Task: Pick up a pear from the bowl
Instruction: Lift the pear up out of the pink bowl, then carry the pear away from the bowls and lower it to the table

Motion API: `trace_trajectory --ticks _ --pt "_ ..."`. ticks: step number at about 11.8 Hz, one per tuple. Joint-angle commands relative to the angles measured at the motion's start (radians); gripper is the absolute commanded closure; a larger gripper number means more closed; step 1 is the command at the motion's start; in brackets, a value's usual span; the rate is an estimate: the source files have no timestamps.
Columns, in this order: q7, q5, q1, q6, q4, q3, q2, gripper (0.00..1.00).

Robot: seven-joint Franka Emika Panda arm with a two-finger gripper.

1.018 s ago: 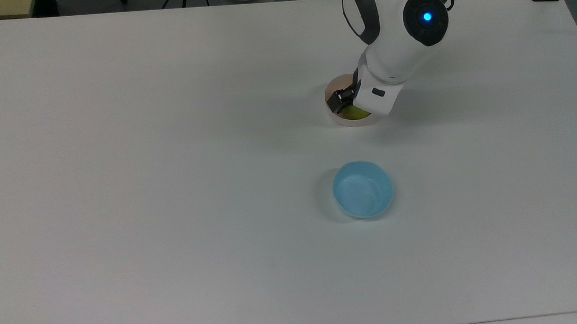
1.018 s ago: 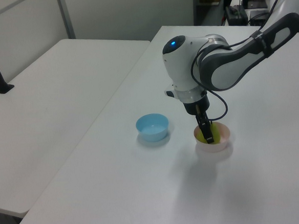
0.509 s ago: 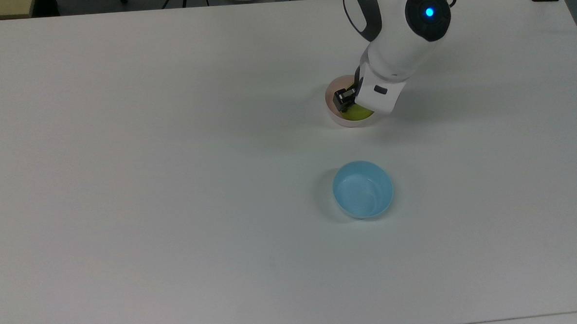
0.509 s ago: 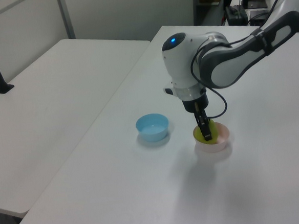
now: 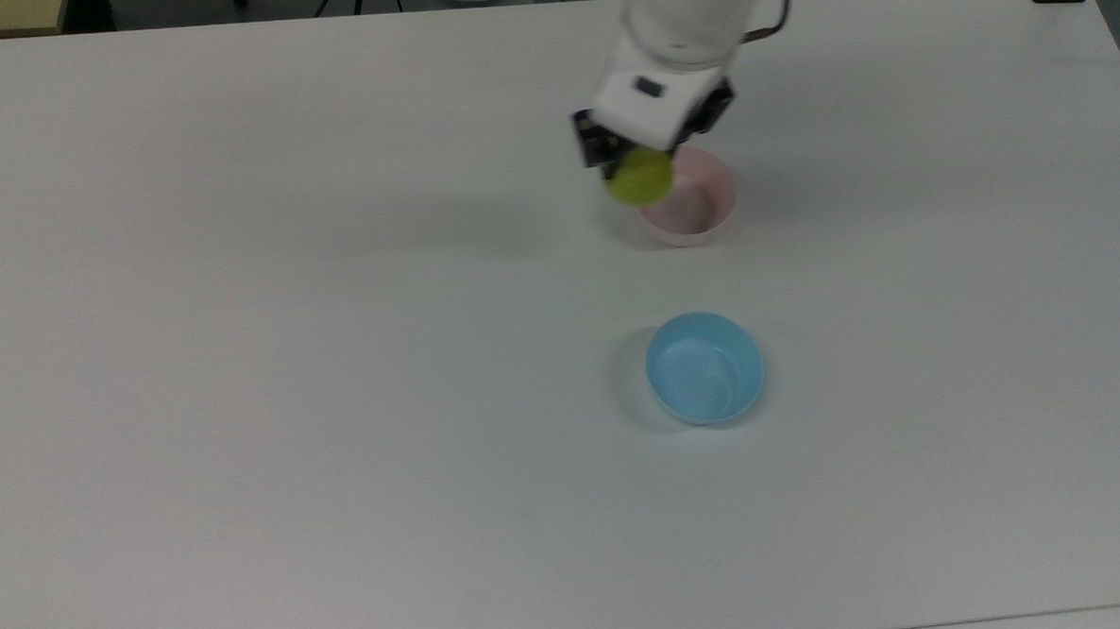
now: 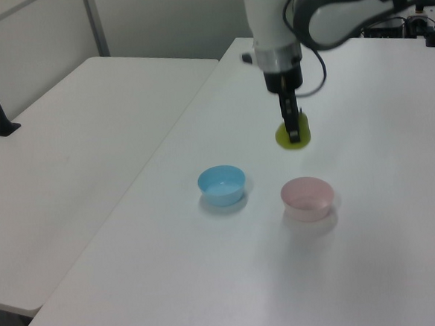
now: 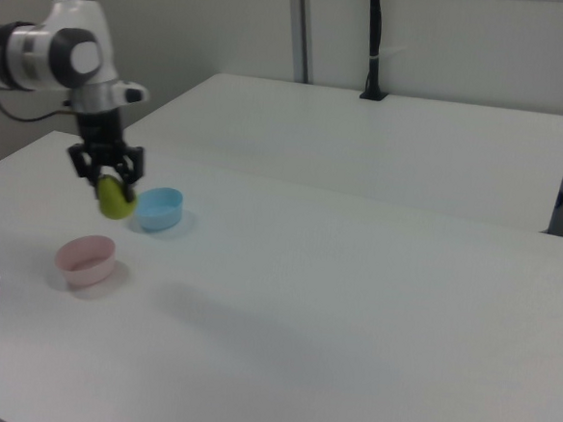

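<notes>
pear (image 6: pixel 293 137) now aloft; axis unclear

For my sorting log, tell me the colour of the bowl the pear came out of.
Pale pink: the bowl shows best in the left view, below the pear held in the gripper.

Top view looks straight down; left, right views face obliquely across the table (image 5: pixel 335 362).

We see the small rounded yellow-green pear (image 5: pixel 640 177) (image 6: pixel 292 137) (image 7: pixel 115 199) clamped between the black fingers (image 7: pixel 84 160), hanging below them in the air, clear of the table. The small round pale pink smooth bowl (image 5: pixel 692 208) (image 6: pixel 307 198) (image 7: pixel 86 259) sits upright and empty, well below the fingers.
</notes>
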State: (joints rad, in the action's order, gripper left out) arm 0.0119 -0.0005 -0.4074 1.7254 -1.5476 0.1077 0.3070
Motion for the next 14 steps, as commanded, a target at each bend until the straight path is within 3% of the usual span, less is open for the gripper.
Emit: trace_trajectory --ticks 1,4,9,11,12,14 --pt "0.061 -0.009 0.161 0.000 0.018 -0.003 0.004 0.82" --pt "0.074 -0.012 0.249 0.141 0.015 -0.003 0.068 0.80" --pt "0.066 -0.073 0.249 0.229 0.012 -0.003 0.214 0.71" --pt "0.066 -0.085 0.249 0.229 0.012 -0.003 0.218 0.33" --pt "0.065 -0.102 0.248 0.227 0.014 -0.003 0.215 0.00" --pt "0.065 -0.096 0.252 0.220 0.017 -0.003 0.166 0.00"
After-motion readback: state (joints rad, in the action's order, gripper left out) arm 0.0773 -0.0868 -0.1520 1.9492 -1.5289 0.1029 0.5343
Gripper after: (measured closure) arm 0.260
